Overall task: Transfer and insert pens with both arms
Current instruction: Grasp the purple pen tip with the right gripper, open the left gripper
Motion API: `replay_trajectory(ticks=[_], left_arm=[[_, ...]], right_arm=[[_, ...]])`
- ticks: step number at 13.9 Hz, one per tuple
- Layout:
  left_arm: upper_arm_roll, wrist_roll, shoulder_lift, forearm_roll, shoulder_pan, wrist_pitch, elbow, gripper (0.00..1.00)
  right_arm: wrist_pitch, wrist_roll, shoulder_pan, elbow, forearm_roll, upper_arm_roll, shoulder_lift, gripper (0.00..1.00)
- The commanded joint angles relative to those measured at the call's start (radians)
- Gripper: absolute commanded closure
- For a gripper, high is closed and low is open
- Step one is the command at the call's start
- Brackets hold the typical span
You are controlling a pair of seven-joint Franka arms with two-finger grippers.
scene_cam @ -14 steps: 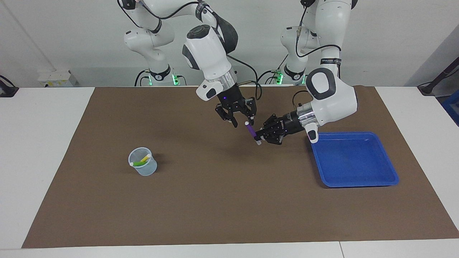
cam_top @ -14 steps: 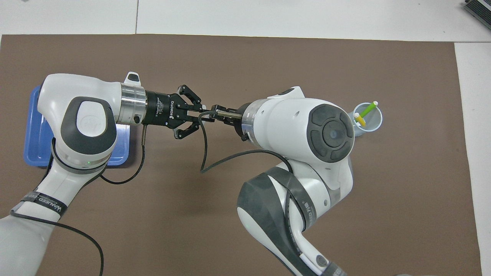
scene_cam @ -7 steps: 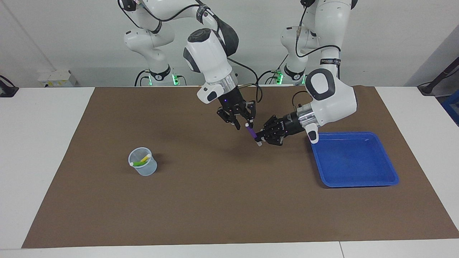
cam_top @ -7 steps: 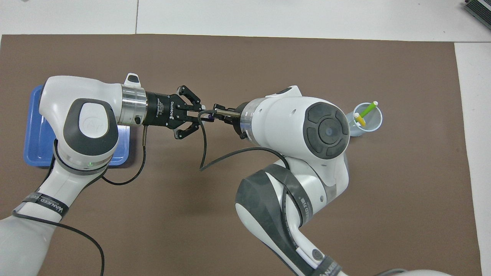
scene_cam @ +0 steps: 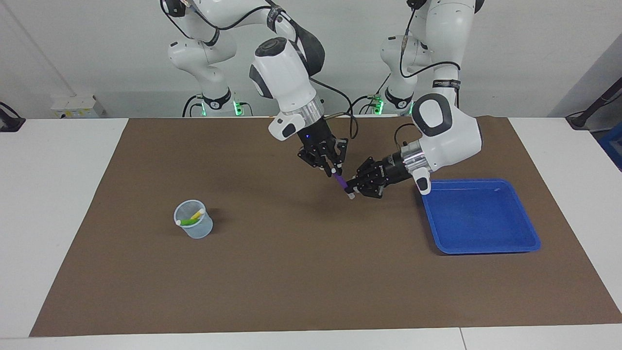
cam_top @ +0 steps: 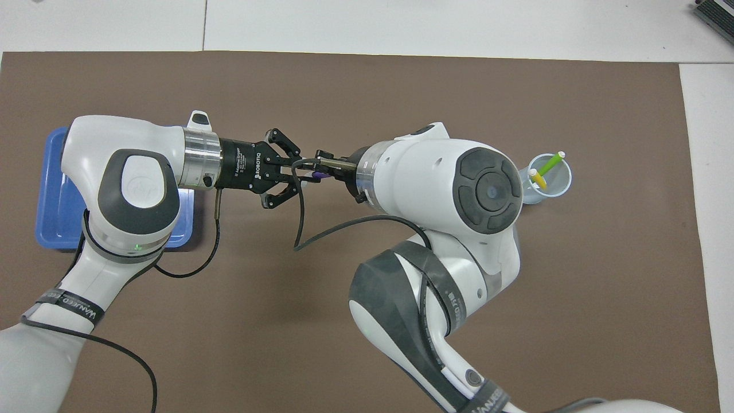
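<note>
step: handover | purple pen [scene_cam: 341, 181] mid-air over mat centre, clamped in left gripper [scene_cam: 354, 187] | right gripper [scene_cam: 333, 167] at its top end, grip unclear | next: right clamps, left releases, carry to cup [scene_cam: 194, 219]

The facing view comes from a high camera across the bench [scene_cam: 73, 160], looking back at both arms, whose bases stand at the top edge against a pale wall. It is set far enough back to take in the whole brown mat [scene_cam: 291, 272] and white bench margins on three sides. The overhead view comes from high above the robots' own end, looking steeply down and forward; it sits closer, so the arms fill much of it and the mat [cam_top: 602, 315] runs off the bottom edge. Both views share the mat's middle, the blue tray [scene_cam: 481, 216] [cam_top: 51, 218] and the clear cup [scene_cam: 194, 221] [cam_top: 553, 180], on reversed sides.
</note>
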Motion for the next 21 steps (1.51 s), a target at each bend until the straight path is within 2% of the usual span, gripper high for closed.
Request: replay_trajectory(ticks=[1, 3, 4, 5, 7, 13, 15, 19, 21], left_arm=[[0.012, -0.003, -0.034, -0.015, -0.015, 0.02, -0.036, 1.0], [0.012, -0.006, -0.034, -0.015, -0.015, 0.02, -0.036, 1.0], [0.012, -0.005, -0.035, -0.013, -0.015, 0.02, -0.036, 0.69], [0.012, -0.008, -0.035, -0.013, -0.015, 0.02, -0.036, 0.31], [0.012, -0.009, -0.035, -0.013, -0.013, 0.019, -0.034, 0.02], [0.014, -0.011, -0.054, -0.012, -0.005, 0.014, -0.031, 0.0], [0.017, -0.006, -0.067, -0.007, -0.002, 0.016, -0.031, 0.0], [0.017, -0.006, -0.068, 0.157, -0.004, 0.02, -0.02, 0.0], [0.017, -0.006, -0.066, 0.172, -0.011, 0.02, -0.009, 0.0]], right_arm=[[0.009, -0.005, -0.007, 0.034, -0.025, 0.009, 0.028, 0.88], [0.01, -0.004, -0.005, 0.034, -0.025, 0.009, 0.028, 0.88], [0.009, -0.002, -0.004, 0.034, -0.025, 0.009, 0.028, 0.88], [0.009, -0.002, -0.002, 0.034, -0.025, 0.009, 0.028, 0.9], [0.004, -0.002, 0.0, 0.034, -0.025, 0.009, 0.028, 1.0], [-0.023, -0.004, -0.003, 0.032, -0.028, 0.006, 0.027, 1.0], [-0.113, -0.019, -0.011, 0.034, -0.057, 0.002, 0.012, 1.0], [-0.207, -0.103, -0.042, 0.031, -0.097, 0.0, -0.022, 1.0], [-0.282, -0.155, -0.071, 0.031, -0.114, 0.0, -0.05, 1.0]])
